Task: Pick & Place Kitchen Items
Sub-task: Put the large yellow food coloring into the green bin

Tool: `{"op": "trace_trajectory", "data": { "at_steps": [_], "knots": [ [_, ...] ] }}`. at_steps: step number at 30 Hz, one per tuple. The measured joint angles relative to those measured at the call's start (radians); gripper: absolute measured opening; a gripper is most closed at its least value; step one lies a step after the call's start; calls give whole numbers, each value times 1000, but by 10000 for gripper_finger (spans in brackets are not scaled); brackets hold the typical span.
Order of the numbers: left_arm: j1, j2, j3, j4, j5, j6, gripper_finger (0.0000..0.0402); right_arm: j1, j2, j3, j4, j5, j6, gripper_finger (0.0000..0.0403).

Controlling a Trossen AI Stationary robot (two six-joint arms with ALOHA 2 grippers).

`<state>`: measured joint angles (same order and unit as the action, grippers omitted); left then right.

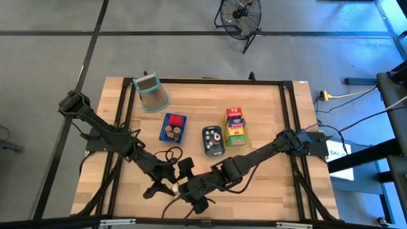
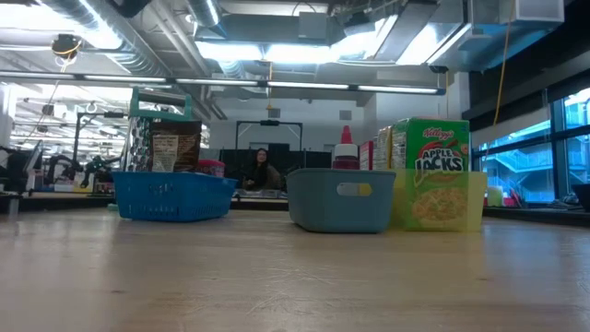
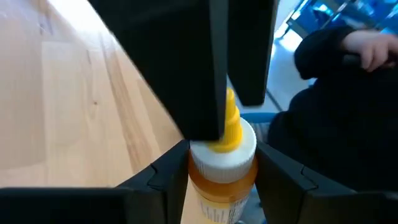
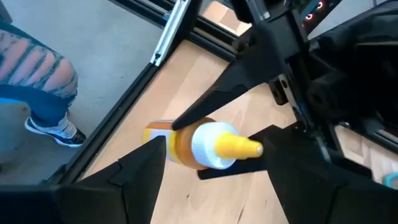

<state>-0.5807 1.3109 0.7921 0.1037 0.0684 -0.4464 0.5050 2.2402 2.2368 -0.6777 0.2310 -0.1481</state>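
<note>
Two grippers meet at table's [image 1: 267, 191] near edge: left gripper [image 3: 221, 171] clamps amber plastic bottle [image 3: 222, 180], ribbed white cap, yellow nozzle; right gripper [image 4: 205, 165] spread wide around it. Trays [image 1: 173, 127] w/ cartons [image 1: 235, 125] well apart.

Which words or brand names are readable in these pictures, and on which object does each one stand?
"Kellogg's": on the green cereal carton in the yellow tray.
"APPLE JACKS": same carton, under the brand name.
Print on the yellow-nozzle bottle: too blurred to read.
Labels on the cartons in the high view: too small to read.
</note>
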Motion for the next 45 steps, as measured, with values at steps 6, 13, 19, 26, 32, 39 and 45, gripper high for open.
{"op": "trace_trajectory", "data": {
  "at_steps": [6,13,19,26,32,39,45],
  "knots": [
    [41,0,0,19,93,-54,151,1,0,0,18,-1,-24,270],
    [62,0,0,71,171,-65,152,-7,2,0,45,-41,-51,270],
    [71,5,0,72,206,-72,152,-34,26,2,72,-131,-63,270],
    [70,6,0,43,227,-74,152,-39,43,3,84,-146,-71,270],
    [70,6,0,50,213,-72,153,-39,44,2,84,-137,-77,268],
    [71,6,0,55,198,-74,155,-39,45,2,84,-125,-77,227],
    [71,6,0,54,196,-76,153,-40,45,2,84,-122,-80,175]
  ]
}}
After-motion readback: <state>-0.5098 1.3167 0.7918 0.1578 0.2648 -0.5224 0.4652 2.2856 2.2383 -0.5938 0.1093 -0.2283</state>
